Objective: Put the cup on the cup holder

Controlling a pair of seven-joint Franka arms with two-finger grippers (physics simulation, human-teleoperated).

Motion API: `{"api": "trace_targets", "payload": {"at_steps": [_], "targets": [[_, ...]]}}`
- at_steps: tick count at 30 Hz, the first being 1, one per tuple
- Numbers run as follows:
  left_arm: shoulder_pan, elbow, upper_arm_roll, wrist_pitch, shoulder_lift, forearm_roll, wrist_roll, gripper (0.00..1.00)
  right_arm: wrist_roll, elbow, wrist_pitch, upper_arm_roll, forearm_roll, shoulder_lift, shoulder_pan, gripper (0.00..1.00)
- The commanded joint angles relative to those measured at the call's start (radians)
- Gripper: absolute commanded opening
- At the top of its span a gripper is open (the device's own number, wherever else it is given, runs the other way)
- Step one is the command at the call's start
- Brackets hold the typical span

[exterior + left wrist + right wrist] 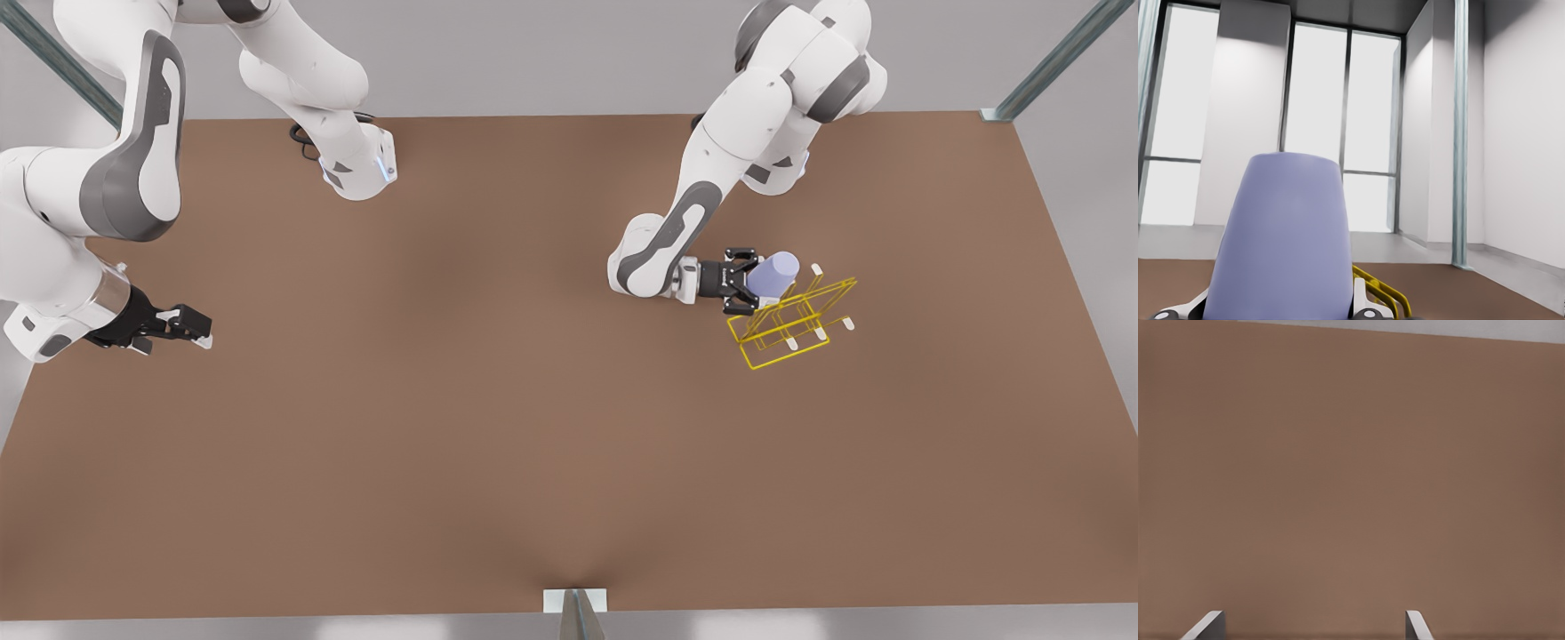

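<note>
1. Your left gripper (751, 286) is clamped on the cup (773, 271). The left wrist view confirms it: the cup (1281, 240) sits between the fingers (1361, 300), with yellow wire of the holder (1388, 293) just beyond.
2. In the front view the cup is held upright, its long axis only looking slanted from about 8 o'clock to 2 o'clock. One end sits in the jaws and the upper end shows toward 2 o'clock. You cannot tell which end is the mouth.
3. The holder (791, 324) stands on the table (498, 462) at roughly 4 o'clock from the cup, and its upper wires look to touch or nearly touch the cup's underside. A white-tipped peg (816, 269) shows just past the cup at 3 o'clock.
4. The coming move likely turns on lining the cup's axis up with one slanted peg; the left arm is the near one.
5. Your right gripper (191, 324) waits well apart at the front view's left, its fingers (1415, 625) spread and empty over bare table.
</note>
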Motion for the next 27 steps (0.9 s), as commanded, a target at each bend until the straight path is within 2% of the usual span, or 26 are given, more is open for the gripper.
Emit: {"api": "trace_targets", "payload": {"at_steps": [1, 15, 16, 17, 24, 26, 27], "targets": [[-0.002, -0.005, 0.000, 0.004, -0.001, 0.004, -0.046, 0.72, -0.001, 0.000, 0.000, 0.000, 0.001, -0.001, -0.001, 1.00], [-0.008, -0.019, -0.001, 0.006, 0.000, -0.003, -0.068, 0.72, -0.002, 0.000, 0.001, 0.000, 0.001, -0.001, -0.006, 1.00], [-0.008, -0.019, -0.001, 0.006, 0.000, -0.003, -0.066, 0.74, -0.002, 0.000, 0.000, 0.000, 0.001, -0.001, -0.006, 1.00], [-0.006, -0.019, -0.001, 0.006, 0.000, -0.003, -0.066, 1.00, -0.001, 0.000, 0.000, 0.000, 0.001, -0.002, -0.006, 1.00], [-0.011, -0.019, -0.008, 0.006, -0.001, -0.006, -0.068, 1.00, -0.004, 0.000, 0.004, 0.000, 0.001, 0.002, -0.004, 1.00], [-0.012, -0.019, -0.050, 0.003, -0.001, -0.031, -0.080, 1.00, -0.004, 0.000, 0.006, 0.000, 0.001, 0.002, -0.006, 1.00], [-0.015, -0.017, -0.109, -0.008, -0.004, -0.074, -0.091, 1.00, -0.004, 0.000, 0.007, 0.000, 0.001, 0.002, -0.004, 1.00]]}}
